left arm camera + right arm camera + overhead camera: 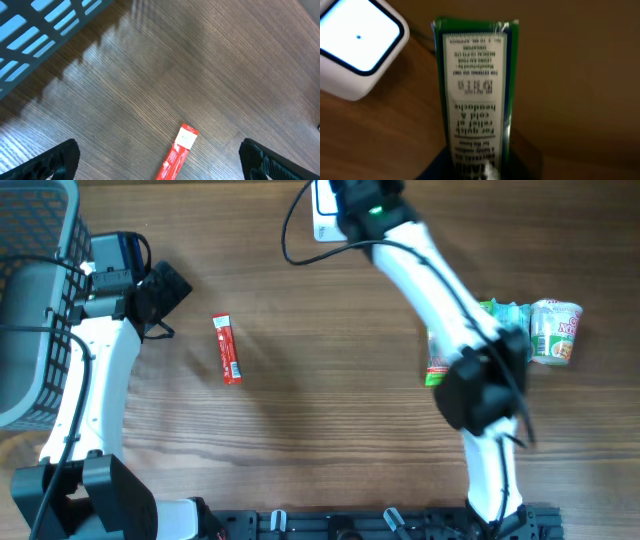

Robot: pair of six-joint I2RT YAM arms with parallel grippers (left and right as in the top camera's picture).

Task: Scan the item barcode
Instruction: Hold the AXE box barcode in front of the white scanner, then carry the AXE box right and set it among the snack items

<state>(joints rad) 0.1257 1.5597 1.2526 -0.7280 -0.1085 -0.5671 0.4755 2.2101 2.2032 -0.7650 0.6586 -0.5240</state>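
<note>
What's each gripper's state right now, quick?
Left gripper: open, holding nothing.
Right gripper: closed on the green box, next to the scanner.

Packet (pixel 475 95) beside scanner (pixel 357 45), sachet (pixel 227 348) right of basket (pixel 30 300)

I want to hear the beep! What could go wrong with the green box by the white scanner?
The green box sits beside the white scanner, not over its lit face, so the scan might miss. Its printed side with the small code faces the wrist camera, maybe away from the scanner. It seems held only at its lower end, so it could tilt.
</note>
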